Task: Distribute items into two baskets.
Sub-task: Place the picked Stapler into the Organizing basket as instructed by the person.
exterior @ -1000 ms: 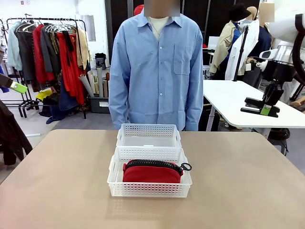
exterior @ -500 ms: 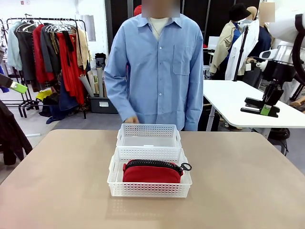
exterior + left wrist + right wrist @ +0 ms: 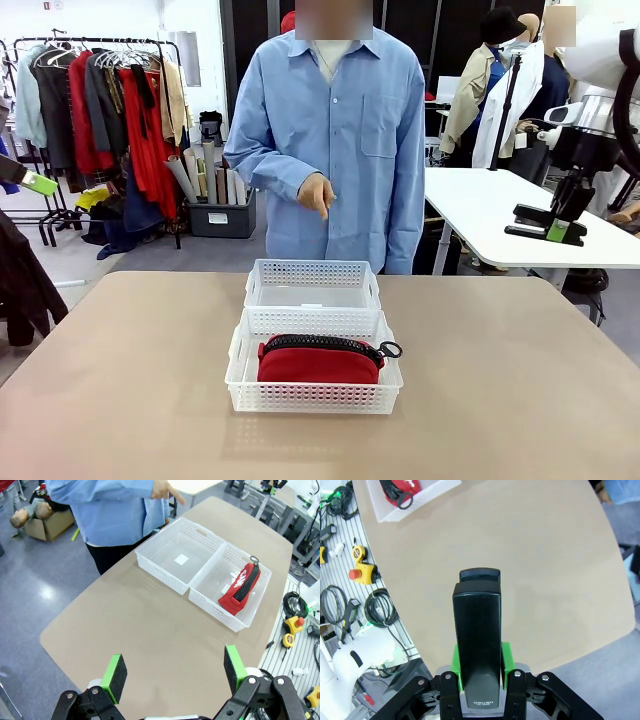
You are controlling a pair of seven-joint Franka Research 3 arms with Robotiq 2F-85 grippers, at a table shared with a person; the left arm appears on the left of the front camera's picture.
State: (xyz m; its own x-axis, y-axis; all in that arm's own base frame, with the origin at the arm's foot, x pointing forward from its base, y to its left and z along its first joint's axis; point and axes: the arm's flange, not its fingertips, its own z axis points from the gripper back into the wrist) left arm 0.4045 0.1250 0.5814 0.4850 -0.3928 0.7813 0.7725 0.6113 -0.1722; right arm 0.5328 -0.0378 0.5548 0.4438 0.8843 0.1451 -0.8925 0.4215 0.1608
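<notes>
One item of two is already placed: the red pouch (image 3: 318, 362) lies in the near basket (image 3: 314, 398), zipper edge up, its ring pull hanging over the right rim. The far basket (image 3: 312, 272), touching the near one along their long sides, holds nothing I can see but a small white label on its clear bottom.

I hold the black stapler (image 3: 478, 645) in the right gripper (image 3: 479, 667), green pads pressed on either flank of its body, nose pointing away from the wrist over bare counter (image 3: 520, 380). It hangs high and well to the right of both baskets. The left gripper (image 3: 172, 666) hovers wide apart, carrying nothing, above the left part of the counter.

The person's hand (image 3: 317, 193) is raised at chest height behind the far basket, one finger angled downward; possibly indicating that basket.

Step in hand, as I judge it: delivering the stapler. Next move calls for carrying it left and far, centring over the far basket, lowering inside the walls, then releasing. The stapler is rigid, glossy black plastic, long and narrow.
</notes>
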